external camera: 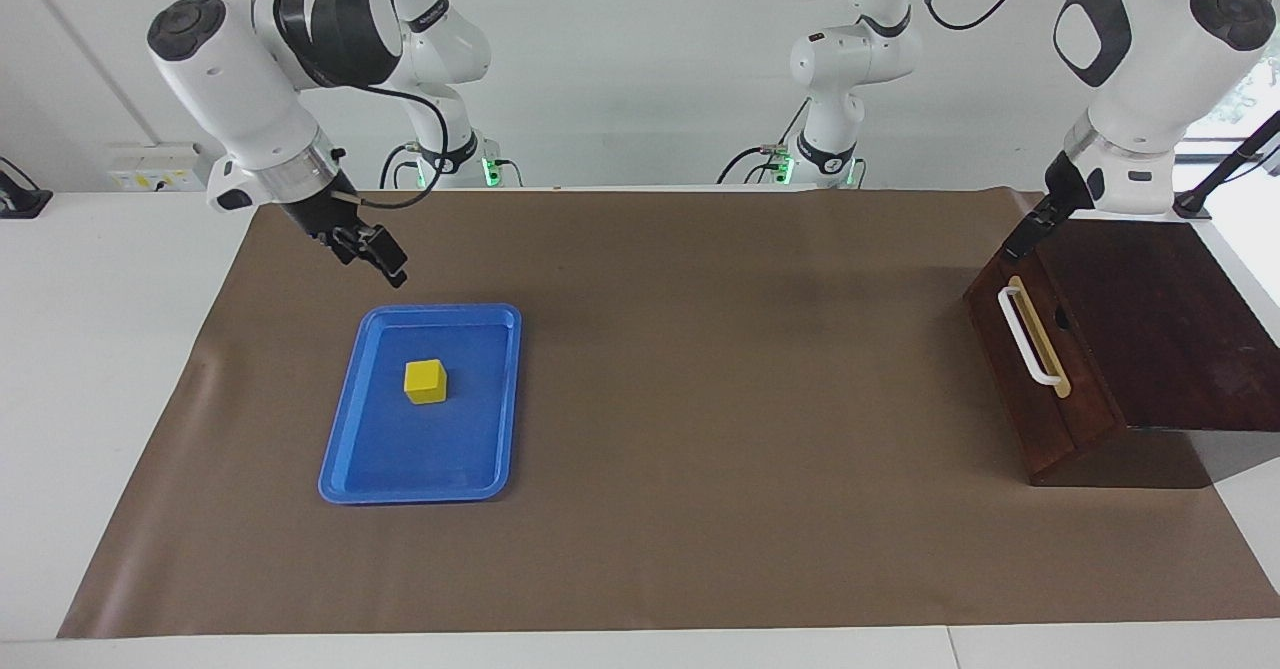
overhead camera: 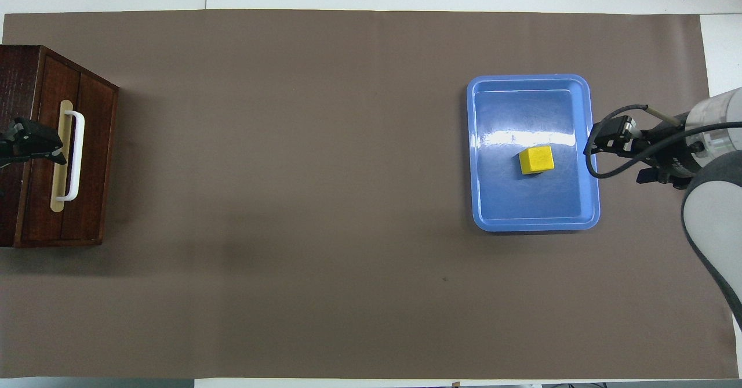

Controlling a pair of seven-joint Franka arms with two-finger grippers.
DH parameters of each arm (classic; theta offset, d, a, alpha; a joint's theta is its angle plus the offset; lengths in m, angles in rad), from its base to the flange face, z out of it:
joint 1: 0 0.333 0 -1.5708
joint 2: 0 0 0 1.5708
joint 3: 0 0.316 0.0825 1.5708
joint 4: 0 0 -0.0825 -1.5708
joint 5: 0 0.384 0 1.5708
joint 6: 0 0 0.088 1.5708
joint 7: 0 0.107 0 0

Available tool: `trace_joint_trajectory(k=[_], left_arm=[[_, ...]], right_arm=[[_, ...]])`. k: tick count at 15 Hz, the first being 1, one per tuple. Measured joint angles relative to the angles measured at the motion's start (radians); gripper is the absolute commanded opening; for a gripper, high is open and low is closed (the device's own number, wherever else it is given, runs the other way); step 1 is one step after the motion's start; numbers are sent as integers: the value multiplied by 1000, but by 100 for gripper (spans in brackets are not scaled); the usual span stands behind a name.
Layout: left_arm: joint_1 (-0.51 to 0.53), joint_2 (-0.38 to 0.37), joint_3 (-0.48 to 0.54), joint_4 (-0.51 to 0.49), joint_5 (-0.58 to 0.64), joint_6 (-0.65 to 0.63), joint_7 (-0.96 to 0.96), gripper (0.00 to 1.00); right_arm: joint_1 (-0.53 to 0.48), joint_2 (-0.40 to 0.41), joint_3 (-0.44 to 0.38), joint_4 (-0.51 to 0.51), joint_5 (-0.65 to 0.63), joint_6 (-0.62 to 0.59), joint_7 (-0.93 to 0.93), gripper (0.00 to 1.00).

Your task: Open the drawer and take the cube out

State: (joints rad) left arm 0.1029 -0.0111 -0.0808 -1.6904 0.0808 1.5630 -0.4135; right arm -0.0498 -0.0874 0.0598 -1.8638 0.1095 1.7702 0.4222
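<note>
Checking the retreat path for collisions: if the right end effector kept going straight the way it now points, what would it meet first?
The right end effector is raised and points slantwise down toward the blue tray. Going straight on, it would probably meet the yellow cube or the tray floor beside it. Depth is unclear, so which of them comes first is unsure.
</note>
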Motion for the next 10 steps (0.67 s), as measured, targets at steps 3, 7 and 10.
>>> trace_joint_trajectory(k=[3,7,10], left_arm=[[-4,0,4,12,-50,-42,147,100],[-2,3,10,34,-106,-72,231,100],[-3,4,-3,81,-107,-113,250,100]], right_arm=[[0,-44,-1,0,-22,-83,-164,100],[-3,-46,-2,3,-74,-86,-379,100],[-8,-42,-2,12,-97,-87,-427,100]])
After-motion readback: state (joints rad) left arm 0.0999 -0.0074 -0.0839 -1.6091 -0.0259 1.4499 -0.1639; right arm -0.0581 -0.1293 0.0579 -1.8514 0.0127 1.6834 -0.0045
